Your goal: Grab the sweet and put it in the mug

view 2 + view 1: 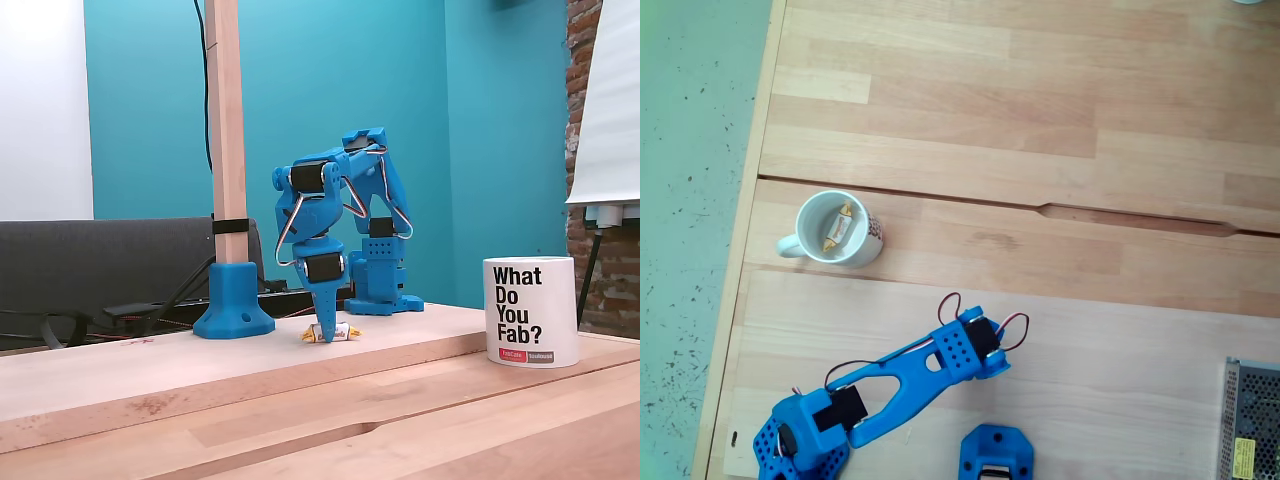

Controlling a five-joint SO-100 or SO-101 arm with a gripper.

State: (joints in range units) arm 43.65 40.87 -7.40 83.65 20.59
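Fixed view from above: white round mug (812, 222) near the left edge of the wooden counter (1040, 100), small handle to the left, dark reddish dots on its right outer wall. Inside it lies a sweet (840, 228): tiny, white middle, yellow-gold twisted ends, lying at a slant on the mug's bottom (somewhat shorter than the mouth is wide). The blue arm (910, 375) is folded low in this view, well apart from the mug.

Fixed view from the side: the mug (530, 312) stands upright at right on a nearer board, black lettering "What Do You Fab?" facing the camera; its inside is hidden from here. The end effector (326, 322) points straight down, tip at the counter (150, 390). A second sweet (343, 331) lies on the counter right at that tip: same white body and yellow ends, one end sticking out either side of the fingers, the middle covered by them. Cannot tell whether the fingers are clenched on it or merely in front of it (too small and too narrow at this angle). This sweet is well apart from the mug, to its left in the side view.
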